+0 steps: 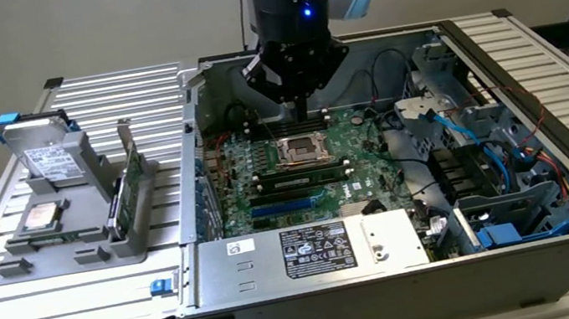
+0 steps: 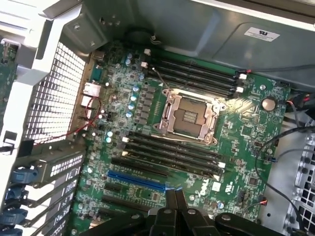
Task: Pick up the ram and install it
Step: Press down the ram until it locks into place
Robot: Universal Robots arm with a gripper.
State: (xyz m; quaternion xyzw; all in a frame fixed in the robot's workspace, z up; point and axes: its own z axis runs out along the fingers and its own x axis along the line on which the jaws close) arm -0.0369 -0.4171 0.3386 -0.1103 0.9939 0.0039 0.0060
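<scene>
Currently tool, pressed together w/ nothing in it, hangs inside case above board near CPU socket, while ram stands on edge in slot on board, just in front of socket in exterior view, long axis running left-to-right.

Slatted table bearing computer case, grey rack

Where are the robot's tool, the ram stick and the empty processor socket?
tool (image 1: 301, 109): exterior view, tip of its closed fingers above the board.
ram (image 1: 304, 178): exterior view, middle of the green stick seated in a slot.
processor socket (image 2: 189, 114): wrist view, centre of the open metal frame.
</scene>
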